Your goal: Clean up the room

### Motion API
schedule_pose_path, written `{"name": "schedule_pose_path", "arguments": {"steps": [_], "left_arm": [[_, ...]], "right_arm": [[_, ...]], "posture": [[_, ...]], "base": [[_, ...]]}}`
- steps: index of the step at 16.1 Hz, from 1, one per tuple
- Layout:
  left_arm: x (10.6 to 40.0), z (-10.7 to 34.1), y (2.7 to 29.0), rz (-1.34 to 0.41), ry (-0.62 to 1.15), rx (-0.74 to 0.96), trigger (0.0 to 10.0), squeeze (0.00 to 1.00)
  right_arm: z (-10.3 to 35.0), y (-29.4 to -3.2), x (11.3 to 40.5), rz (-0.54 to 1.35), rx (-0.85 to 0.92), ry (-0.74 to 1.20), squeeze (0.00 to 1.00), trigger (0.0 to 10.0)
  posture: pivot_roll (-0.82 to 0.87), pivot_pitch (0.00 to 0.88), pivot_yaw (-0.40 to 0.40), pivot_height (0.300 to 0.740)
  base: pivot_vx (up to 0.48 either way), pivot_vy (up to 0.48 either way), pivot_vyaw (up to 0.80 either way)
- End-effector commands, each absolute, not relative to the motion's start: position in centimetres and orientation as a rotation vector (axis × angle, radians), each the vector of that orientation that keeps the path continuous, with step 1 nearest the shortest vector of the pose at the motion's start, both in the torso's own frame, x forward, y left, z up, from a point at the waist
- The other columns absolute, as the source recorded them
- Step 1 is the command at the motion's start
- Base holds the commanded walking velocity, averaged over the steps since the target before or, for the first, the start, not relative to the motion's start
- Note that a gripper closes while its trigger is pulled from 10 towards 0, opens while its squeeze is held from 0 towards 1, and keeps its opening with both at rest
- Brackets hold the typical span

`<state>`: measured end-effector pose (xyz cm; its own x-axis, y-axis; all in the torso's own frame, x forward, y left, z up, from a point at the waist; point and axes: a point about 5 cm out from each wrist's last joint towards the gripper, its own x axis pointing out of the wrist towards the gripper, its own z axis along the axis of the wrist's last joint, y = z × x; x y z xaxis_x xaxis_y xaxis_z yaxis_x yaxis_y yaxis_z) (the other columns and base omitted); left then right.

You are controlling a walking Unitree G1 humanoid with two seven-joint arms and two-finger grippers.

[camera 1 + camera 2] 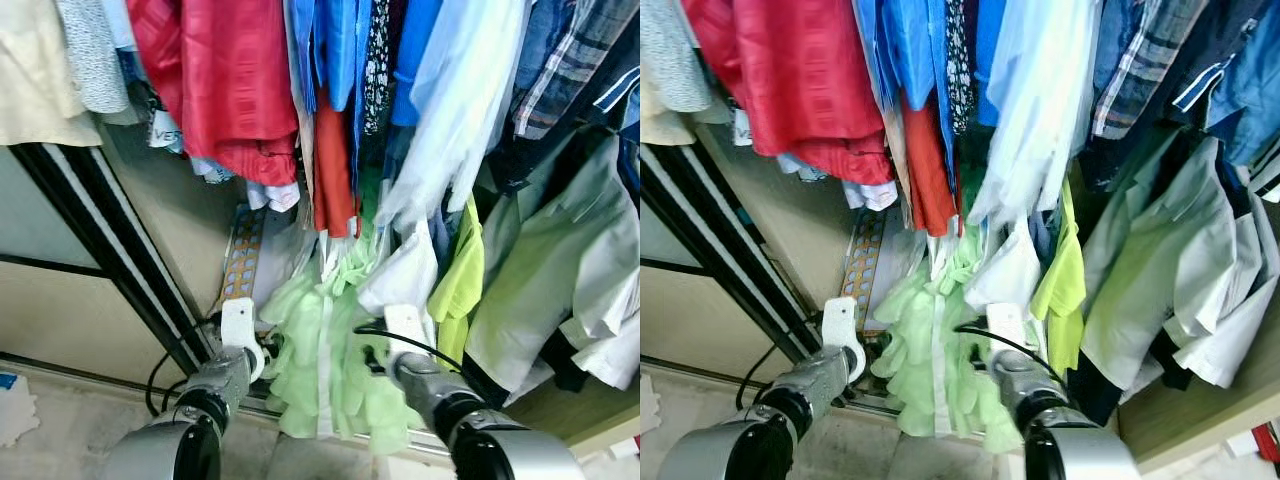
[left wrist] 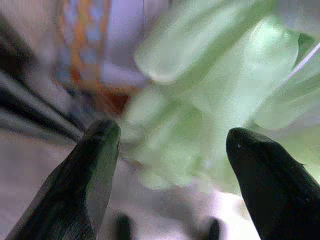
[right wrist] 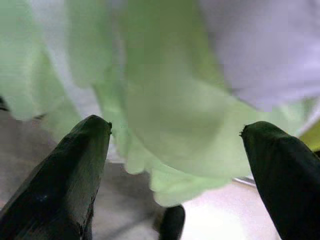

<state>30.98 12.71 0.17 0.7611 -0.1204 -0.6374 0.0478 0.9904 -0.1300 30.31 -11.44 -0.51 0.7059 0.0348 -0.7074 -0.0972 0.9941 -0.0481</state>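
Both tools, left tool [image 2: 170, 145] and right tool [image 3: 175, 135], gape apart facing the pale green garment [image 1: 320, 370].

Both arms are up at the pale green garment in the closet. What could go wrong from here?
1. The left gripper and right gripper are open with the pale green garment just ahead; closing could snag the white shirt hanging against it.
2. A black cable loops by the sliding door track near the left arm and might catch.
3. Tugging may drag down neighbouring clothes.

Hanging clothes [image 1: 420, 90] above; ruffled garment [image 1: 320, 360] between arms (sliding door [image 1: 70, 290] left).
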Motion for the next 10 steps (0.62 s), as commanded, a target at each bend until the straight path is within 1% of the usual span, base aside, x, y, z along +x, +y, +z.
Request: {"name": "schedule_pose_path", "arguments": {"steps": [1,2,4,6,8,9,10], "left_arm": [[32.7,2.1,13.3,-0.112,0.594,-0.002,10.0,0.00],[33.6,3.3,13.1,-0.157,0.522,0.006,10.0,0.00],[34.7,5.6,14.4,-0.199,0.338,0.053,10.0,0.00],[34.1,6.0,15.1,-0.214,0.241,0.043,10.0,0.00],[31.9,6.4,17.3,-0.187,0.122,0.072,10.0,0.00],[29.4,6.5,19.6,-0.153,0.085,0.048,10.0,0.00],[27.7,6.4,20.9,-0.128,0.074,0.064,10.0,0.00]], "right_arm": [[1.0,-11.4,31.7,0.082,-0.105,0.709,0.00,10.0],[2.1,-11.2,32.7,0.107,-0.143,0.645,0.00,10.0],[5.0,-11.6,34.8,0.151,-0.165,0.478,0.00,10.0],[6.0,-12.7,35.2,0.164,-0.226,0.387,0.00,10.0],[6.8,-14.2,34.6,0.179,-0.254,0.270,0.00,10.0],[7.3,-15.8,33.2,0.170,-0.269,0.194,0.00,10.0],[7.5,-16.7,32.0,0.175,-0.285,0.160,0.00,10.0]], "posture": [[-0.07,0.000,0.052,0.740],[-0.07,0.000,0.050,0.740],[-0.06,0.000,0.038,0.740],[-0.05,0.000,0.029,0.740],[-0.04,0.000,0.019,0.740],[-0.04,0.000,0.014,0.740],[-0.03,0.000,0.011,0.740]], "base": [[0.000,0.000,0.00],[0.000,0.000,0.00],[0.000,0.000,0.00],[0.000,0.000,0.00],[0.000,0.000,0.00],[0.000,0.000,0.00],[0.000,0.000,0.00]]}}
